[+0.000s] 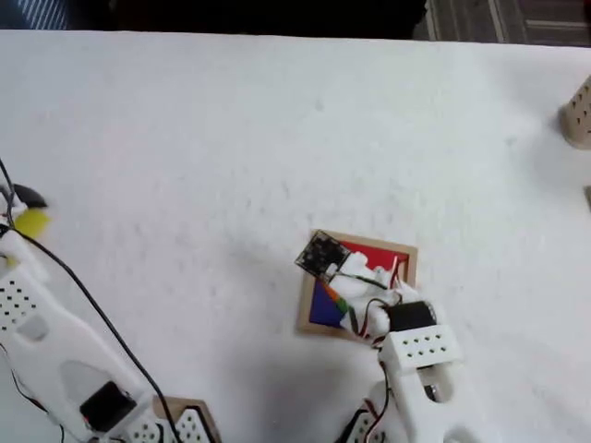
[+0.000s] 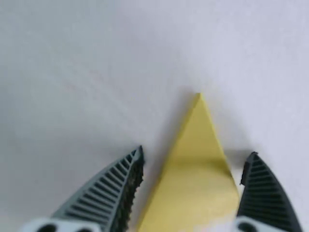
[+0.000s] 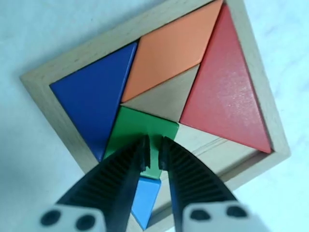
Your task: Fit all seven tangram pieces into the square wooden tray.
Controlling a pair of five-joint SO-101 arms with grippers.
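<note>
Square wooden tray (image 3: pixel 42 79) lay near the worktop's (image 1: pixel 185 138) front edge, blue triangle (image 3: pixel 91 101), orange piece (image 3: pixel 169 48), red triangle (image 3: pixel 227 92) seated, right gripper (image 3: pixel 154 141) clenched on green piece (image 3: pixel 140 123) inside it, left gripper (image 2: pixel 195 153) released, straddling yellow triangle (image 2: pixel 193 179) at left edge.

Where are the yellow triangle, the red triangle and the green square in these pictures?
yellow triangle (image 2: pixel 193 169), left wrist view, middle of its top face.
red triangle (image 3: pixel 227 92), right wrist view, middle of its top face.
green square (image 3: pixel 140 128), right wrist view, on the uncovered part of its face.
</note>
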